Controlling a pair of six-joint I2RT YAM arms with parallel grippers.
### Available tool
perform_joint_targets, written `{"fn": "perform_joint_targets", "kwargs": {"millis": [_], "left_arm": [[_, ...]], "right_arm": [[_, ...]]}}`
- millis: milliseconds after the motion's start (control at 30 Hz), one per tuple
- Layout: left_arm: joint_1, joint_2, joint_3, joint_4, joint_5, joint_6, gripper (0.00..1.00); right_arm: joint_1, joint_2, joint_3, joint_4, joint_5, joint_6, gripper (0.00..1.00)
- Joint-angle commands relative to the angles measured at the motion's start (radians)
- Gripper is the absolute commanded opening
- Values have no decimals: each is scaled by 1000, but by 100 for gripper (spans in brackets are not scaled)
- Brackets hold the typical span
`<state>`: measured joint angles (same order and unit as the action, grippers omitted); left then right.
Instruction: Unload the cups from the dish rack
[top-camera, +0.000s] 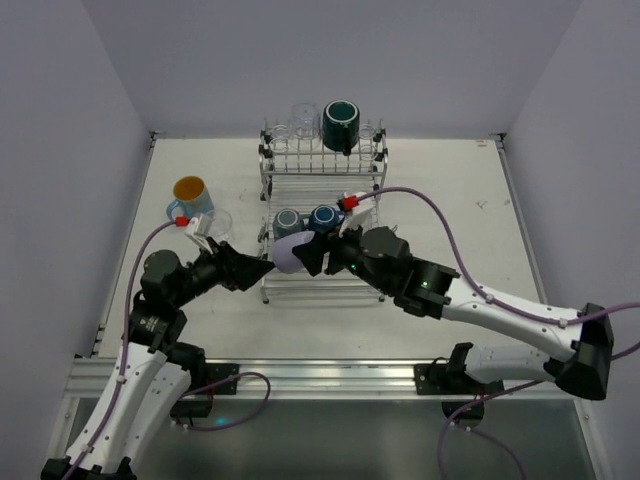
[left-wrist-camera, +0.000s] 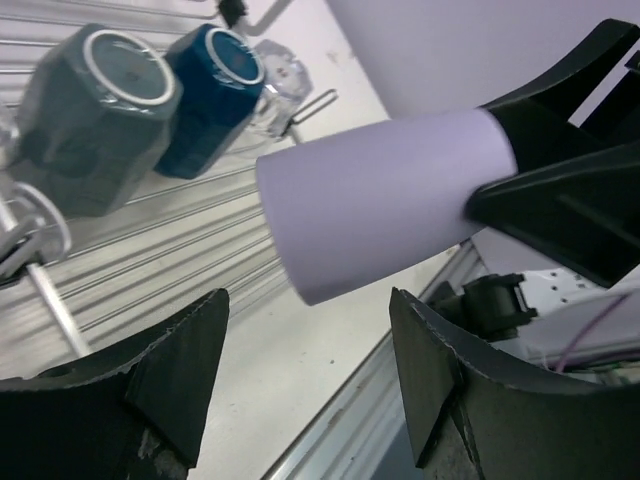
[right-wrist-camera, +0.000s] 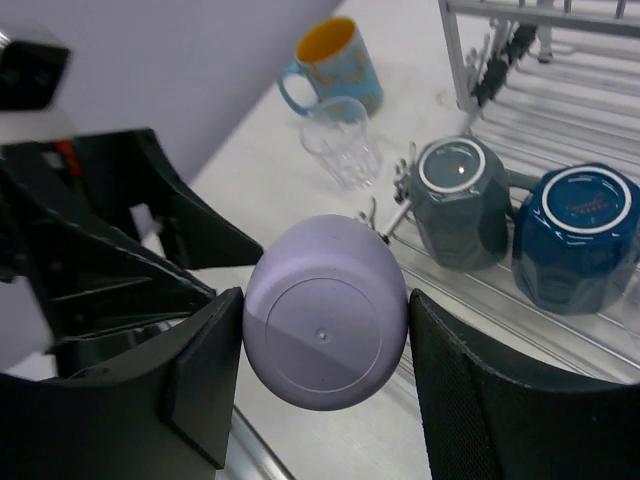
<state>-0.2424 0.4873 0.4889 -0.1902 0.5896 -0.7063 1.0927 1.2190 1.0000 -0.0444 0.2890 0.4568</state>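
Observation:
My right gripper (top-camera: 306, 256) (right-wrist-camera: 325, 332) is shut on the small purple cup (top-camera: 289, 253) (right-wrist-camera: 325, 310), held on its side over the front left corner of the silver dish rack (top-camera: 322, 182). My left gripper (top-camera: 262, 270) (left-wrist-camera: 310, 350) is open, its jaws just short of the cup's free end (left-wrist-camera: 380, 205), not touching it. A grey-teal mug (top-camera: 288, 222) (right-wrist-camera: 460, 200) and a dark blue mug (top-camera: 322, 218) (right-wrist-camera: 575, 235) stand upside down on the rack's lower tray. A teal mug (top-camera: 341, 124) and clear tumblers (top-camera: 302, 118) sit on the raised rear tier.
A light blue mug with orange inside (top-camera: 190, 197) (right-wrist-camera: 335, 65) and a clear glass tumbler (top-camera: 218, 222) (right-wrist-camera: 342, 152) stand on the table left of the rack. Both arms crowd the rack's front edge. Side walls close in the table.

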Motion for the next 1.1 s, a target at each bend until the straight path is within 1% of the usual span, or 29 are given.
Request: {"fn": "perform_joint_targets", "kwargs": {"millis": [0,67,100,200,433,533,567,633,667,733,767,800,833,867,900,933,967,1000,1033,1067], "left_arm": [[3,-3,-9,138,154,-111,68],[3,0,-30,172,206,-166,67],[3,2,-44,251,226,-191,67],[3,5,-90,366,285,-278,67],[3,10,-141,546,355,-409,70],[3,8,-168,627,363,-470,68],[3,7,-173,644,362,-490,60],[3,1,-180,667,345,-498,54],[3,-1,-182,675,342,-504,41],[3,-6,-184,684,320,-504,23],[3,-7,-184,686,314,-499,8],[3,-10,-184,684,306,-493,1],[3,-9,-178,673,294,-467,0],[3,-9,-168,619,283,-447,0],[3,-7,-155,573,253,-412,0],[3,-1,-107,508,227,-315,0],[3,7,-73,347,196,-258,0],[3,29,12,268,129,-196,0],[3,48,63,177,80,-70,0],[3,83,112,-10,29,-14,0]], "right_arm": [[-13,-119,-81,196,-31,114,19],[-19,-162,-133,244,-50,150,18],[-20,-191,-153,253,-57,161,18],[-27,-211,-169,285,-112,192,18],[-30,-190,-192,369,-188,256,20],[-36,-164,-208,425,-237,290,21],[-37,-147,-210,432,-249,307,21],[-40,-130,-221,461,-270,324,23],[-40,-116,-225,472,-278,344,23],[-48,-102,-245,509,-283,364,25],[-51,-96,-254,521,-290,382,26],[-53,-89,-268,534,-307,391,28],[-59,-87,-276,547,-310,399,32],[-60,-88,-281,549,-306,402,46],[-63,-96,-291,548,-298,401,53],[-66,-105,-297,542,-291,399,60],[-70,-119,-307,532,-274,399,90],[-79,-150,-323,513,-266,398,99],[-83,-170,-333,499,-257,388,99],[-86,-190,-346,479,-232,384,99]]}}
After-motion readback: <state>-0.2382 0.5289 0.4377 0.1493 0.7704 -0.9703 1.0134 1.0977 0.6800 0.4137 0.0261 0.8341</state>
